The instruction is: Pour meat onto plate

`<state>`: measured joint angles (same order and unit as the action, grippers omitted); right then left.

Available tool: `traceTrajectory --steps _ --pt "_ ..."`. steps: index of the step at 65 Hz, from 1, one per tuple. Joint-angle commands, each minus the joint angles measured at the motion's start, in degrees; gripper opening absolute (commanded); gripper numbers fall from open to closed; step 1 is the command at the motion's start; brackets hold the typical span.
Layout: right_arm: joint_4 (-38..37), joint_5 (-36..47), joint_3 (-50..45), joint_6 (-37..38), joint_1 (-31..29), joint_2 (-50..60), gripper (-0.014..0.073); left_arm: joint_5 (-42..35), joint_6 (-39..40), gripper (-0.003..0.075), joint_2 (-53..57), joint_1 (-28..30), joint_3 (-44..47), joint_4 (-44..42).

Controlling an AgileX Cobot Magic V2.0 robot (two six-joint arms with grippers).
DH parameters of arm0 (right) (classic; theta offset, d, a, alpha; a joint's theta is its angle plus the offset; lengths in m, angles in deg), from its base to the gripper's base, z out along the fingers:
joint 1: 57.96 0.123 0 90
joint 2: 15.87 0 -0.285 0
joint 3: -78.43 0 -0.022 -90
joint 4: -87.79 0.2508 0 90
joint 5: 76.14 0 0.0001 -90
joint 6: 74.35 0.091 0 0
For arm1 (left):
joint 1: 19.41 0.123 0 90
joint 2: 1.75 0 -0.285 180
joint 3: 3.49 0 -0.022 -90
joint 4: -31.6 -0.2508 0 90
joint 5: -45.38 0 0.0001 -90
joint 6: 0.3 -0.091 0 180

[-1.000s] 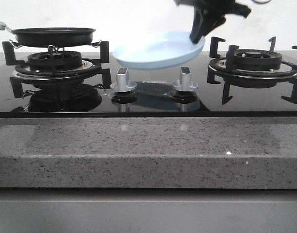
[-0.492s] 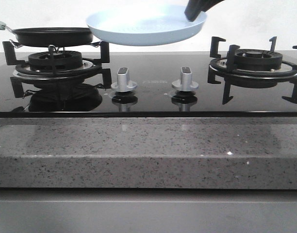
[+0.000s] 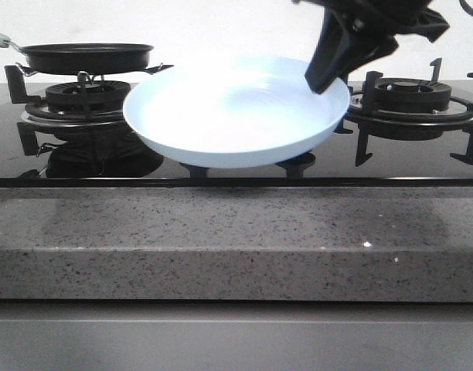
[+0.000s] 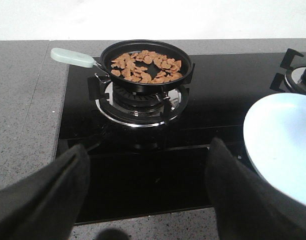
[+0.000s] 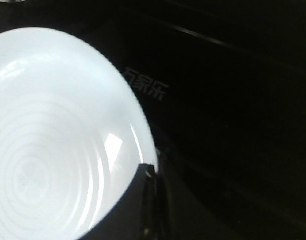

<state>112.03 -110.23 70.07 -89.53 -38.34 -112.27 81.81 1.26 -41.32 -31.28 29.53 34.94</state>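
Observation:
The pale blue plate (image 3: 236, 116) hangs in the air over the middle of the hob, tilted toward the front, with my right gripper (image 3: 327, 71) shut on its right rim. In the right wrist view the plate (image 5: 53, 145) fills the left part of the frame and the gripper (image 5: 149, 175) pinches its edge. The meat (image 4: 145, 66), small orange-brown pieces, lies in the black frying pan (image 4: 185, 72) on the left burner. My left gripper (image 4: 148, 172) is open and empty, in front of that burner. The plate's edge (image 4: 283, 145) shows beside it.
The pan (image 3: 86, 56) has a pale handle (image 4: 73, 57) pointing left. A second burner (image 3: 406, 104) with black grates stands at the right, behind the plate's rim. The grey speckled counter edge (image 3: 236, 239) runs along the front of the glass hob.
The right gripper has carried the plate from the back of the hob up, then forward and down toward the front, so it now hides both knobs.

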Motion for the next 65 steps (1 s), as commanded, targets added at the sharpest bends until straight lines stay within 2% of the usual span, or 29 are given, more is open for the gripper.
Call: traceTrajectory --steps 1,14,42,50,58,65 --pt "1.59 6.78 0.4 -0.73 -0.21 2.81 -0.0113 -4.26 0.04 0.0493 -0.5 -0.48 -1.95 0.52" --pt "1.08 9.58 -0.04 -0.73 -0.21 2.77 -0.0113 -4.26 0.04 0.0493 -0.5 -0.48 -1.95 0.52" --pt "1.04 8.58 -0.04 -0.73 -0.21 2.77 -0.0113 -3.99 0.04 0.0495 -0.94 -0.48 -1.95 -0.2" --pt "1.04 8.58 -0.04 -0.73 -0.21 2.77 -0.0113 -1.93 0.04 0.0499 -4.6 -0.48 -3.59 -1.48" --pt "1.04 8.58 -0.04 -0.73 -0.21 2.77 -0.0113 2.04 0.04 0.0535 -11.0 -0.48 -6.86 -3.33" --pt "1.04 8.58 -0.04 -0.73 -0.21 2.77 -0.0113 1.47 0.04 0.0548 -15.87 0.82 -9.09 -4.81"
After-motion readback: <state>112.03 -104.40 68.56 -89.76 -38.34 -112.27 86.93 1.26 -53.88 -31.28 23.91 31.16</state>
